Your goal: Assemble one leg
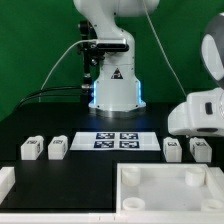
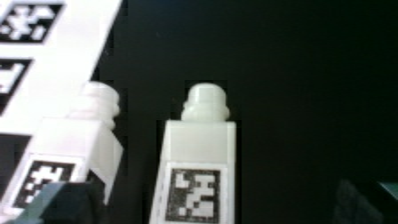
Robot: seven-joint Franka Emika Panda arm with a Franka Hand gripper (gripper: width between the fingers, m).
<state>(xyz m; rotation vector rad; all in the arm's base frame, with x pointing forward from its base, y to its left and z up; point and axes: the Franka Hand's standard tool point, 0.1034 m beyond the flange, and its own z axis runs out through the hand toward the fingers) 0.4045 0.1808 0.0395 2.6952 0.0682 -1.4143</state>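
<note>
Hovering over the black surface (image 2: 302, 90) with the tool (image 2: 214, 208) spread wide and gripping nothing, lining up on the leg (image 2: 201, 150) lying near the marker board (image 2: 39, 50). Risking, on descending, one finger (image 2: 54, 205) landing on the neighbouring leg (image 2: 75, 140) sitting just beside it, knocking both askew and spoiling the grasp

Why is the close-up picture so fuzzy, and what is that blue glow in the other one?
Wrist view: the leg sits very close to the camera, so its edges and tag come out soft. Exterior view: the glow is a blue light on the robot base; the white arm near the lens is blurred too.
</note>
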